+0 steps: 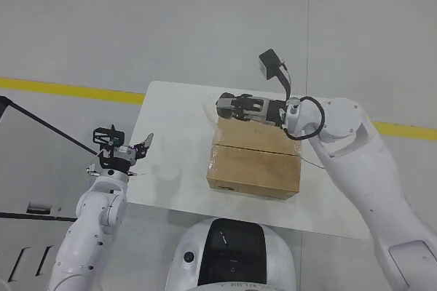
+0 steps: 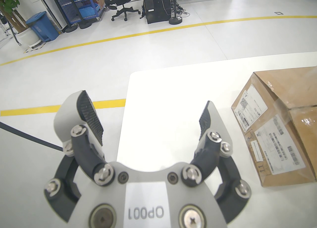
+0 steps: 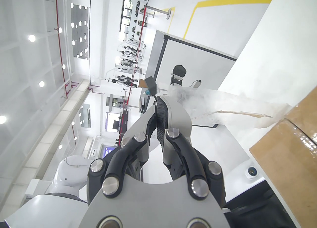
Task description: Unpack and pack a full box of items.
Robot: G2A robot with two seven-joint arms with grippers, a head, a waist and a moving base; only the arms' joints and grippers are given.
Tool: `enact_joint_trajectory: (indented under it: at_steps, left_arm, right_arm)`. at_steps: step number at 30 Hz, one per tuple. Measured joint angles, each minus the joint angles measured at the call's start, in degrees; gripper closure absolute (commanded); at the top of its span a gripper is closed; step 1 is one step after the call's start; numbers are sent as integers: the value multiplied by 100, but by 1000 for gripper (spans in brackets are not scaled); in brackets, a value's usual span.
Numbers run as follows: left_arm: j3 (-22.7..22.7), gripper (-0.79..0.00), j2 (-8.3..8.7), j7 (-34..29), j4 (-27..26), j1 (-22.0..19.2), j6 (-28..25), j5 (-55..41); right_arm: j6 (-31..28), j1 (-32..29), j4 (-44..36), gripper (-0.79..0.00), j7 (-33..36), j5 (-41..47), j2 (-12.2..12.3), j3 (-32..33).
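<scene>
1. Top view: a closed brown box point(image 1: 255, 164) sits on the white worktop point(image 1: 175, 145), toward the robot's right side, with a taped seam across its top. The right tool point(image 1: 223, 108) is at the far edge of the box, just above its rim. The left tool point(image 1: 129, 136) hangs at the worktop's left edge, well apart from the box, released.
2. Left wrist view: the left tool point(image 2: 146, 107) is spread wide with nothing between its ribbed pads point(image 2: 90, 115), and it hovers over the edge of the worktop point(image 2: 173, 95). The box point(image 2: 279, 125) stands off to one side, its labelled side wall facing the camera.
3. Right wrist view: the right tool point(image 3: 158, 107) is clenched, pads pressed together at the tips. A strip of clear tape point(image 3: 235, 107) stretches from those tips to the top corner of the box point(image 3: 292, 144), lifted off the cardboard. The worktop point(image 3: 267, 48) lies behind.
</scene>
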Motion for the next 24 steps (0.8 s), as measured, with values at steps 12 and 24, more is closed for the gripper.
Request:
enact_joint_trajectory:
  at_steps: [12,24]
  left_arm:
    - [0,-785,0,0,0,0,0,0]
    - [0,-785,0,0,0,0,0,0]
  right_arm:
    - [39,1228,1036,0,-288,781,-518,-981]
    - [56,1410,1218,0,-219,851,-636,-1217]
